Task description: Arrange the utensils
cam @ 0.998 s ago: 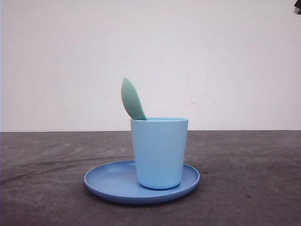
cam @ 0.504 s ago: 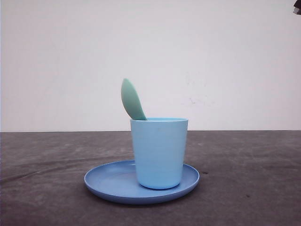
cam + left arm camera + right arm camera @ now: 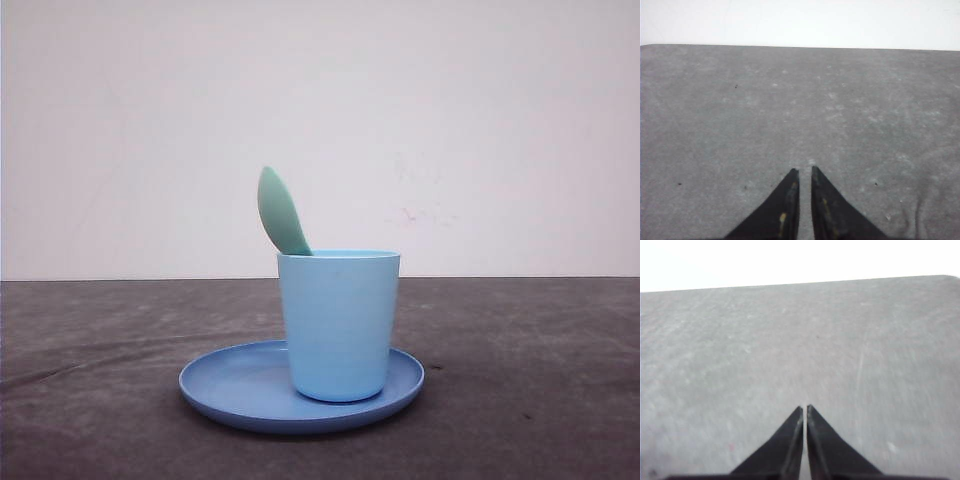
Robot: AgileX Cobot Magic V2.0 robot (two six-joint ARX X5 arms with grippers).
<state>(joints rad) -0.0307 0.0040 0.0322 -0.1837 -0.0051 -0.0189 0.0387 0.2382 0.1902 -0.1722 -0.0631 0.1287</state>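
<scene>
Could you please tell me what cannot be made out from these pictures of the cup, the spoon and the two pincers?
- Spoon handle: front view, hidden inside the cup.
- Cup's inside: front view, hidden by its own wall, so any fork there cannot be told.
- Plate behind the cup: front view, hidden by the cup.
- Left pincer base: left wrist view, cut off by the edge.
- Right pincer base: right wrist view, cut off by the edge; table blurred.
</scene>
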